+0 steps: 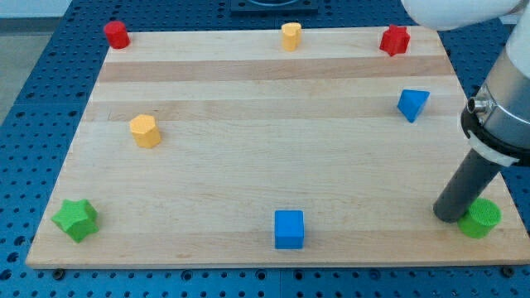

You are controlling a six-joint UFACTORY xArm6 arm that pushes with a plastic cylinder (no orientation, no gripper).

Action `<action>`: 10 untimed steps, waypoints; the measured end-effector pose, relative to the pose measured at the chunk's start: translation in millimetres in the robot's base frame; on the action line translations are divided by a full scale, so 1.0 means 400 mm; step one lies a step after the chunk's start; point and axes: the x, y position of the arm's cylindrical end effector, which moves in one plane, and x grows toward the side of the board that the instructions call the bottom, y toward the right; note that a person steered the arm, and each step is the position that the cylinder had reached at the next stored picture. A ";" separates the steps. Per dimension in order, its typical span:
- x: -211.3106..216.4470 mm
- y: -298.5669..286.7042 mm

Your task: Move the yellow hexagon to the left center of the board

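The yellow hexagon [145, 131] stands on the wooden board [273, 157] at the view's left, about mid-height. My tip [450, 217] rests at the view's bottom right, right next to a green round block [480, 218]. The tip is far to the right of the yellow hexagon, with most of the board's width between them.
A red cylinder [116, 34] is at the top left, a yellow heart-like block [291, 36] at top centre, a red star [395, 40] at top right. A blue triangle [412, 103] is at right, a blue cube [289, 228] at bottom centre, a green star [76, 219] at bottom left.
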 end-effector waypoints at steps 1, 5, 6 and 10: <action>-0.002 -0.024; -0.044 -0.160; -0.077 -0.204; -0.124 -0.388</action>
